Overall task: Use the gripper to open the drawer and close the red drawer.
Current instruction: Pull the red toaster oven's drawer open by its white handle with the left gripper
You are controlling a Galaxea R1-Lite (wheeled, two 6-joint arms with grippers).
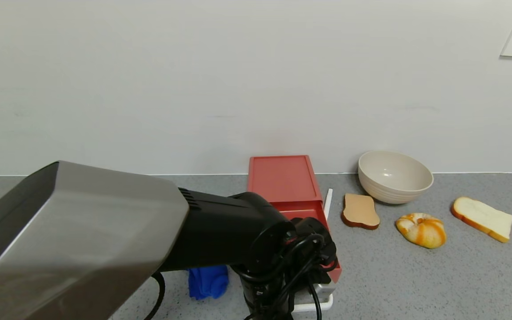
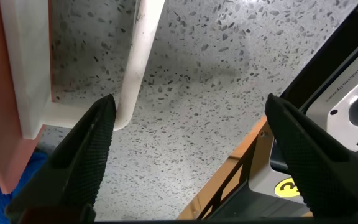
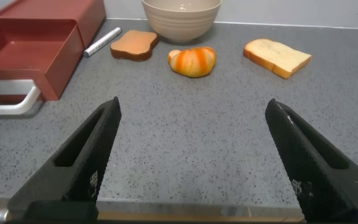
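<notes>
Drawer stands pulled out from its red case, tray showing empty in the right wrist view, white handle at the near end. So the opening half looks done, and the closing push seems to be the step in hand.

Left end effector hangs just in front of the handle, fingers spread wide with nothing between them; one finger sits right beside the handle's corner, though I can't tell if it touches. Next move, I'd judge, calls for setting a finger or the closed tips square against the handle or tray front and pressing straight toward the wall, in line with the case, so the tray doesn't skew.

Right end effector hovers high over bare surface to the right, also spread and empty, well apart from the drawer.

Room is decent: a pen lies just beside the case's right side, toast a little further off, bowl behind. A blue cloth lies to the drawer's left, close under the arm. The surface's near edge is close behind the left end effector.
</notes>
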